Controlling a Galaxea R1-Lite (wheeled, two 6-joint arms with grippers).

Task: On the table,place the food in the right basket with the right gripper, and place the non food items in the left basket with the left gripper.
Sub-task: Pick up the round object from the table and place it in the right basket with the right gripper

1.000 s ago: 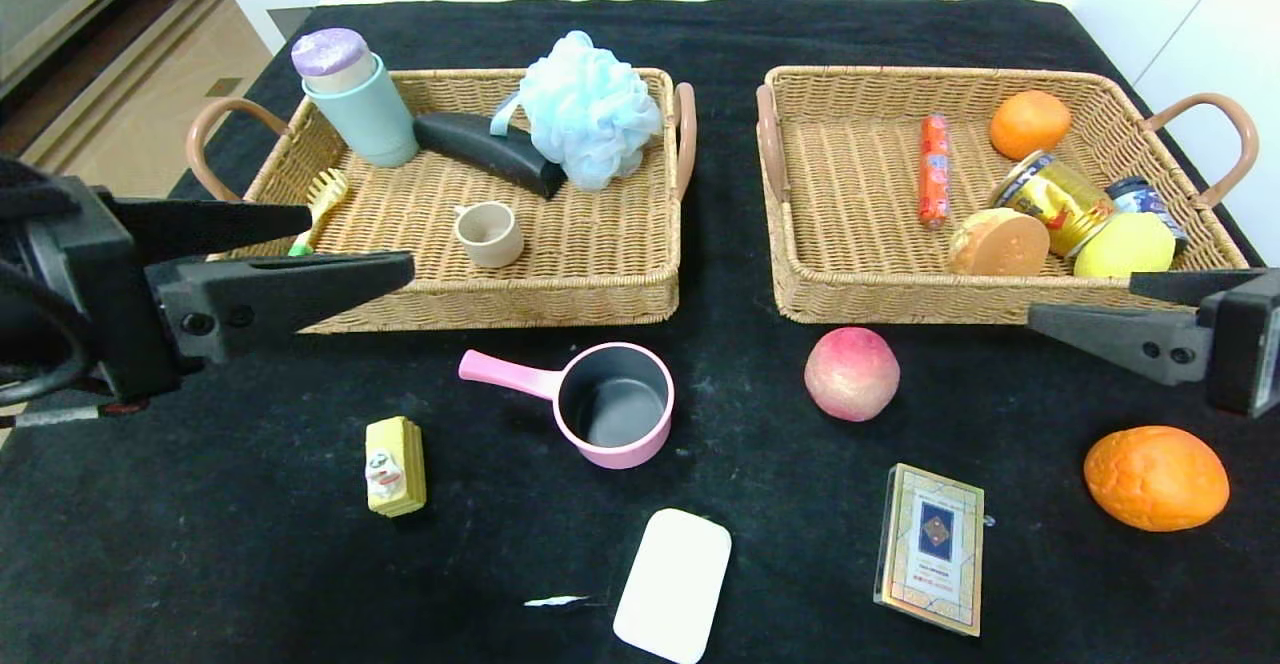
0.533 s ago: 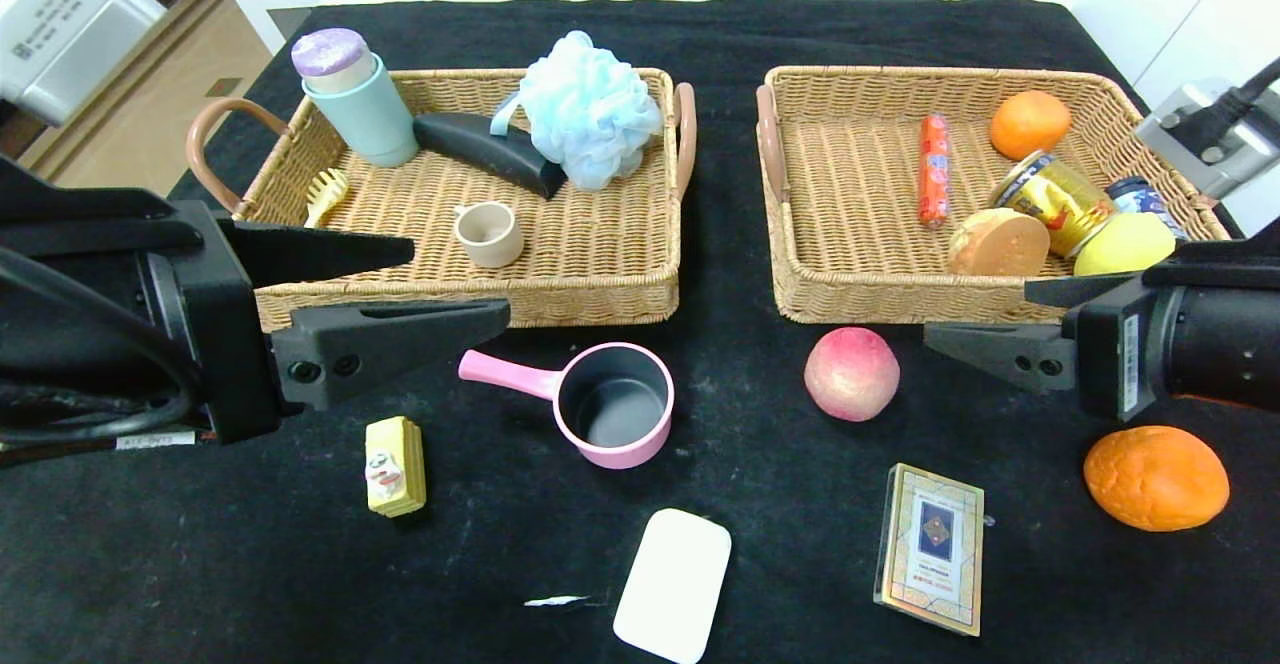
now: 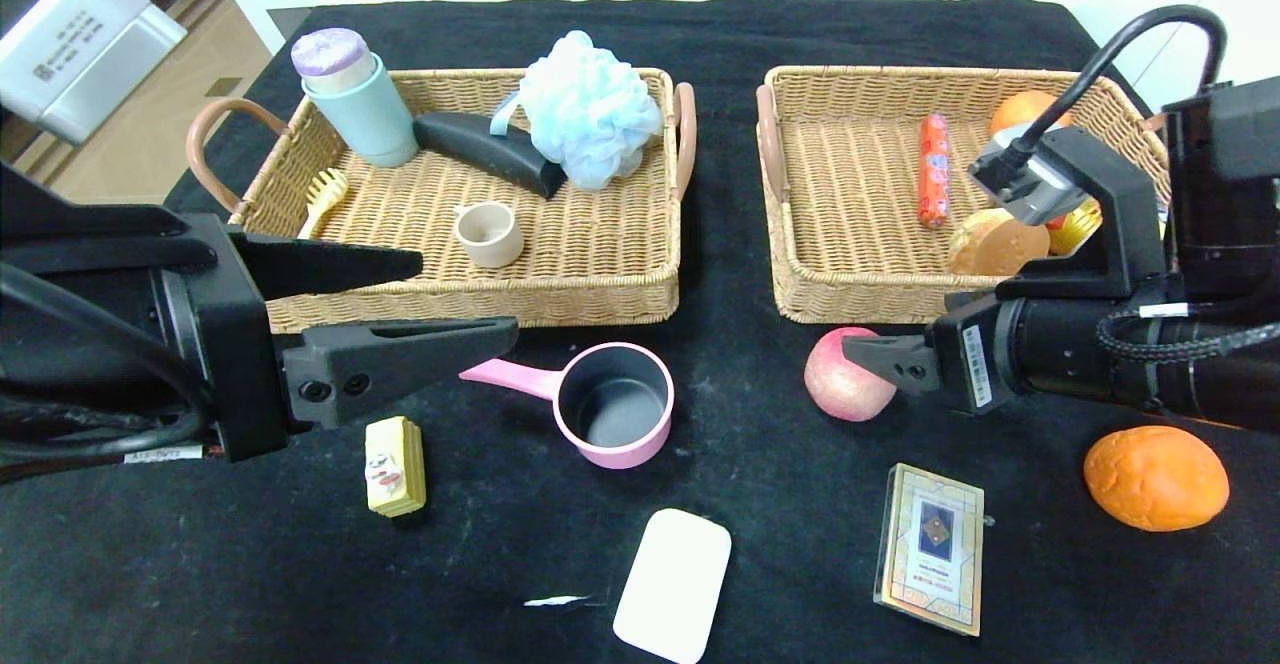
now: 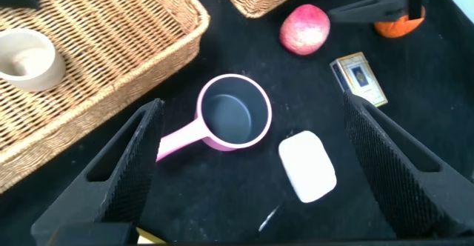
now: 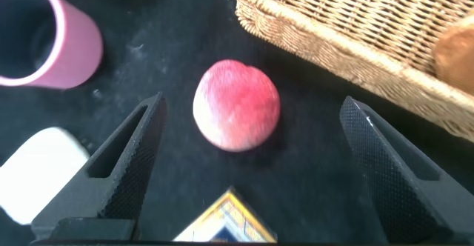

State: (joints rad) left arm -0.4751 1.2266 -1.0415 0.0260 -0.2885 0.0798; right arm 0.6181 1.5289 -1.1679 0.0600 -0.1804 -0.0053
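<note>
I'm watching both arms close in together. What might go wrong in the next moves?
The peach is round, so the open right gripper might roll it toward the card box. The open left gripper frames the pink saucepan, whose handle lies right beside a fingertip and might get nudged.

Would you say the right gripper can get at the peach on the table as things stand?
Probably yes. The right gripper is open, and in its wrist view the peach lies on bare cloth between its fingers, clear of the right basket and card box.
</note>
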